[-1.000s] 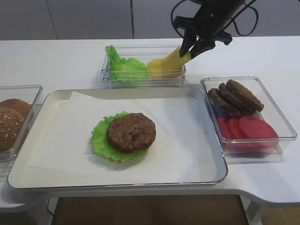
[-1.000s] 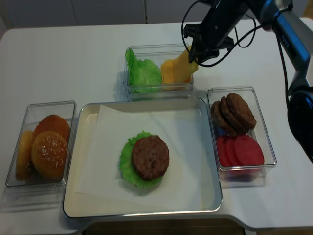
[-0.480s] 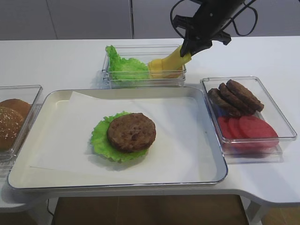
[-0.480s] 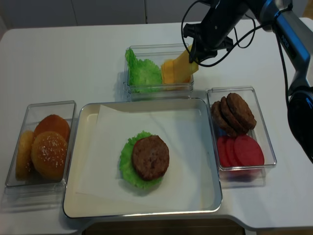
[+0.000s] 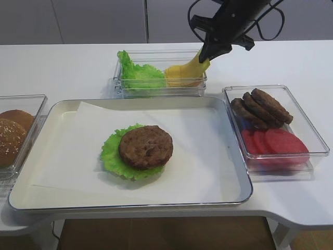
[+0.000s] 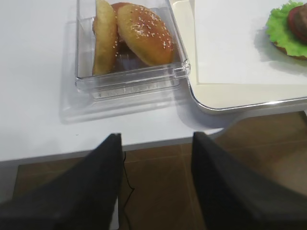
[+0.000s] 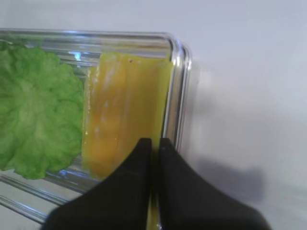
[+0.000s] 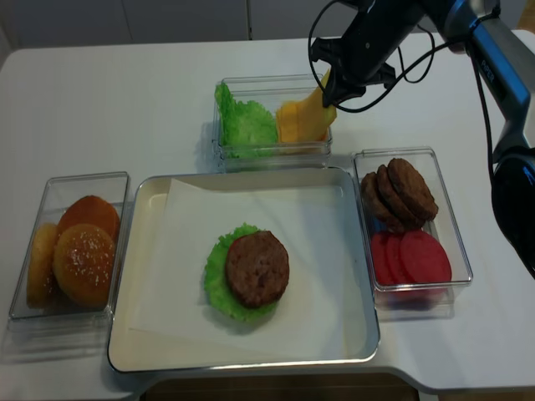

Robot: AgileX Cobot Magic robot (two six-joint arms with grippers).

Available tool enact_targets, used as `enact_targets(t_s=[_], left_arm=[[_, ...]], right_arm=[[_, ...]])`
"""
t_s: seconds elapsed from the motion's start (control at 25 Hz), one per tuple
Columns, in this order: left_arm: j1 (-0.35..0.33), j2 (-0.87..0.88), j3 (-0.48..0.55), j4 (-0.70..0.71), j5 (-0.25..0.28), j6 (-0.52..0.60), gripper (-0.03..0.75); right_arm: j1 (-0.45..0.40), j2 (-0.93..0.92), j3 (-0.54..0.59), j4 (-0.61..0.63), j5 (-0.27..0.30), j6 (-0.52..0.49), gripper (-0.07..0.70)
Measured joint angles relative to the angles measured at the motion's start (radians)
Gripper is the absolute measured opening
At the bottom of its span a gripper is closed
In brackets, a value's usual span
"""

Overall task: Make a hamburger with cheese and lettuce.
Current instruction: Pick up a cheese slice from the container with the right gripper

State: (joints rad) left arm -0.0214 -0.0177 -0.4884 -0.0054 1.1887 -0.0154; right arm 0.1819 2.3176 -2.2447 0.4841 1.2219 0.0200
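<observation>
The hamburger, a brown patty (image 5: pixel 145 147) on a ruffled green lettuce leaf (image 5: pixel 110 155), lies on white paper in the tray (image 5: pixel 229 112); it also shows in the realsense view (image 8: pixel 257 268). My right gripper (image 5: pixel 204 55) is shut on one corner of a thin yellow cheese slice (image 5: pixel 191 66) and holds it up above the back container; the slice's lower end still reaches the yellow pile (image 5: pixel 179 79). In the right wrist view the jaws (image 7: pixel 154 143) pinch the slice (image 7: pixel 127 108). My left gripper (image 6: pixel 156 139) is open and empty just beyond the table's front edge.
The back container (image 8: pixel 272 83) holds spare lettuce (image 8: pixel 247 125) beside the cheese pile. A right container (image 8: pixel 447 225) holds several patties (image 8: pixel 401 192) and tomato slices (image 8: pixel 414 257). A left container (image 8: pixel 33 188) holds buns (image 8: pixel 79 251).
My right gripper has shifted slightly left, keeping the cheese slice's held corner at about the same height. The left arm and the hamburger have not moved.
</observation>
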Motion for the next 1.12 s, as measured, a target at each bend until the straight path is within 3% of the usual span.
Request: enact_targets(t_s=[0.56,1.12], left_arm=[[0.000,0.000,0.000,0.000,0.000,0.000,0.352],[0.000,0.000,0.000,0.000,0.000,0.000,0.352]], right_arm=[[0.000,0.002,-0.073,0.028,0.018,0.002,0.042],[0.000,0.002,-0.075,0.026,0.019,0.004,0.041]])
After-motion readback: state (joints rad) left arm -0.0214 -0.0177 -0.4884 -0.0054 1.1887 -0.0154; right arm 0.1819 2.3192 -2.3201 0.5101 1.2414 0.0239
